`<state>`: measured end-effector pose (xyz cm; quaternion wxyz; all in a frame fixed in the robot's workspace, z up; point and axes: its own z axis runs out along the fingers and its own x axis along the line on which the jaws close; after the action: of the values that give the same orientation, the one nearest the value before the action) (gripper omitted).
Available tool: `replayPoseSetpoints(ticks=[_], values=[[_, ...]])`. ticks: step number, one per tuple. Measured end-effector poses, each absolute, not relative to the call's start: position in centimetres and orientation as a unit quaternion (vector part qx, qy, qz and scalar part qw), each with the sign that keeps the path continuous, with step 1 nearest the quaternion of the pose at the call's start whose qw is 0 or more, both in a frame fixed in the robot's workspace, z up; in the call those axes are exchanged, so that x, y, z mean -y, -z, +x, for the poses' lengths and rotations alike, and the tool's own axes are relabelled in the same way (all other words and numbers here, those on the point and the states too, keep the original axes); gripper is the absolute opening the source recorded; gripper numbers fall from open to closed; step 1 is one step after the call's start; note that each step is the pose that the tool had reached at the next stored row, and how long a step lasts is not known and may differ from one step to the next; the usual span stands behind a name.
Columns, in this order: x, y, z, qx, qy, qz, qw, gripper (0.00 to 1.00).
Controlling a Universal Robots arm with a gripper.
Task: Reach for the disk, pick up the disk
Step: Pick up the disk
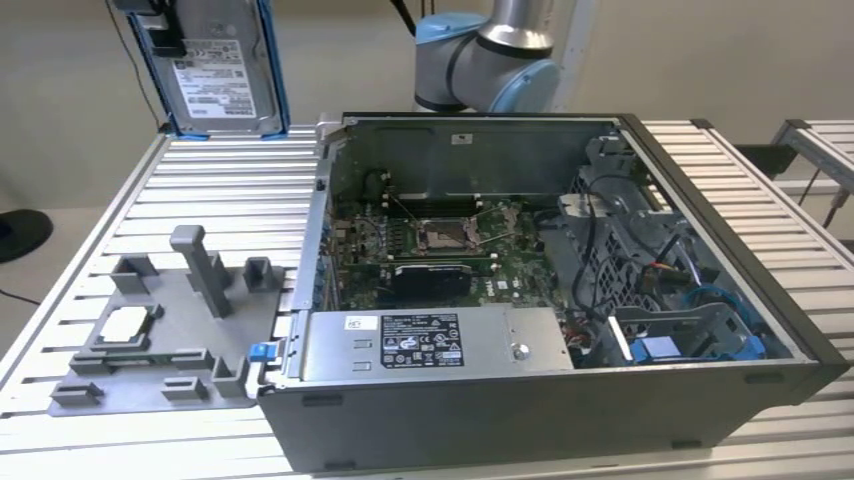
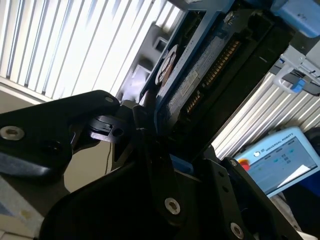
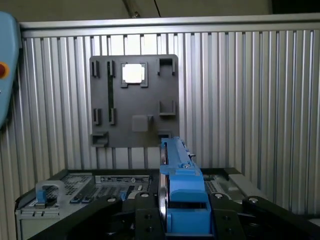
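The disk (image 1: pixel 220 65), silver-grey with a white label and a blue bracket, hangs upright in the air above the far corner of the table at the exterior view's left. My gripper (image 1: pixel 163 30) is a black shape against its upper edge. In the first wrist view the disk (image 3: pixel 180 190) stands edge-on, with my gripper (image 3: pixel 182 212) shut on it and a black finger on each side. The second wrist view looks along the disk's underside (image 2: pixel 197 75), clamped in my gripper (image 2: pixel 162 145).
An open computer case (image 1: pixel 787 340) takes up the middle of the slatted table (image 1: pixel 227 190), with a grey box with a black label (image 1: pixel 420 345) at its front. A grey fixture plate (image 1: pixel 160 385) holding a small white-silver chip (image 1: pixel 127 322) lies at the exterior view's left. A pendant screen (image 2: pixel 280 160) lies beyond the table.
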<state>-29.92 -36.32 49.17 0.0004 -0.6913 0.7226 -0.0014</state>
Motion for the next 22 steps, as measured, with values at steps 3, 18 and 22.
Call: replayPoseSetpoints(ticks=[3,18,22], values=[[36.3,-49.2,-29.2,-0.723,0.001,-0.691,0.0,0.0],[36.3,-49.2,-25.8,-0.723,0.001,-0.691,0.0,0.0],[36.3,-49.2,-25.0,-0.723,0.001,-0.691,0.0,0.0]])
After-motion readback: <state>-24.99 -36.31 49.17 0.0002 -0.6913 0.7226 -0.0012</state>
